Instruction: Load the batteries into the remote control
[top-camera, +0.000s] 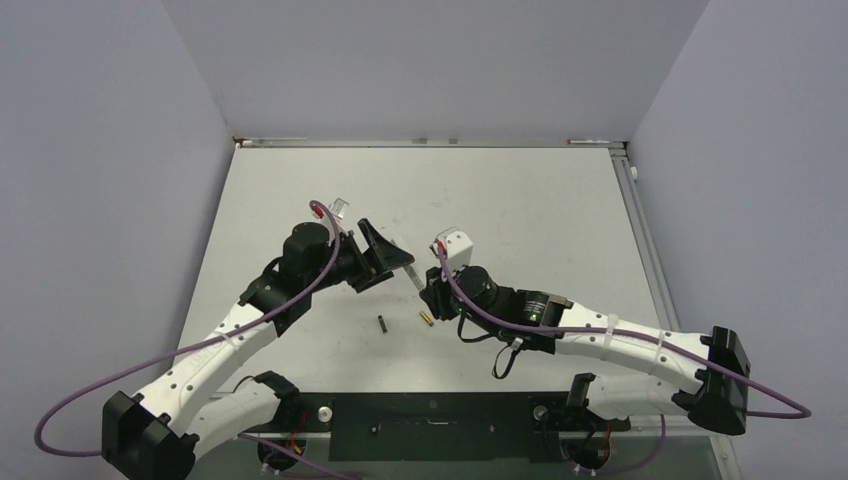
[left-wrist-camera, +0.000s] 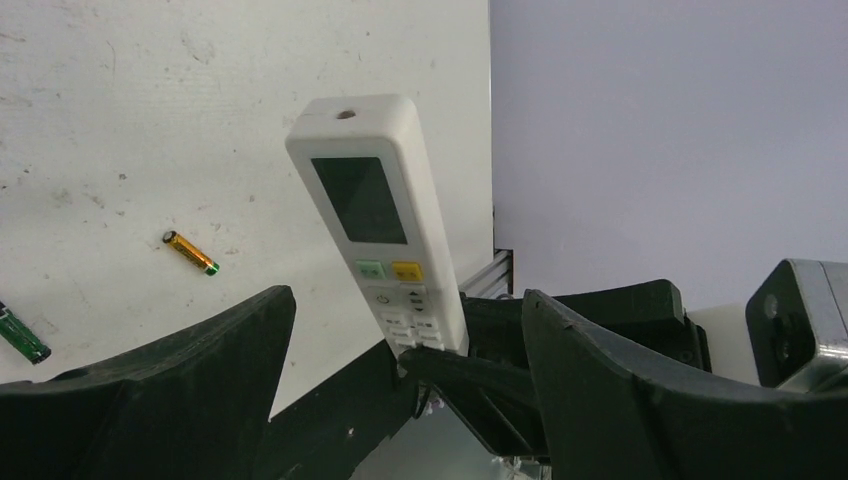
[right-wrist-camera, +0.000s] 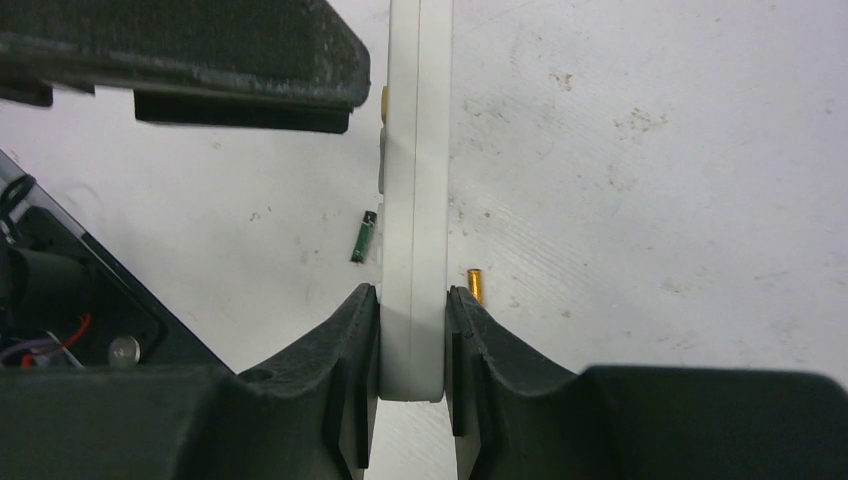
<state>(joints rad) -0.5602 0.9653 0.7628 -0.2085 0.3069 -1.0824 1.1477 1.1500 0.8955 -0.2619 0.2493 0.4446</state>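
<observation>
Two batteries (top-camera: 425, 319) lie on the worktop (top-camera: 520, 200); your right jaws clamp the remote control (left-wrist-camera: 375, 230); left jaws stand released; grasp one squarely.

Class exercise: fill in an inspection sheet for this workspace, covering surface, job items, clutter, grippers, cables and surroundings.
Surface: table, scuffed and stained.
Job's things: remote held above the table; dark battery and gold battery lie loose on it, apart.
Clutter: nothing seen.
Grippers: right gripper jaws clamp the remote's button end; left gripper jaws open, clear of it.
Cables: purple cable loops off each arm.
Surroundings: plain grey walls.
</observation>
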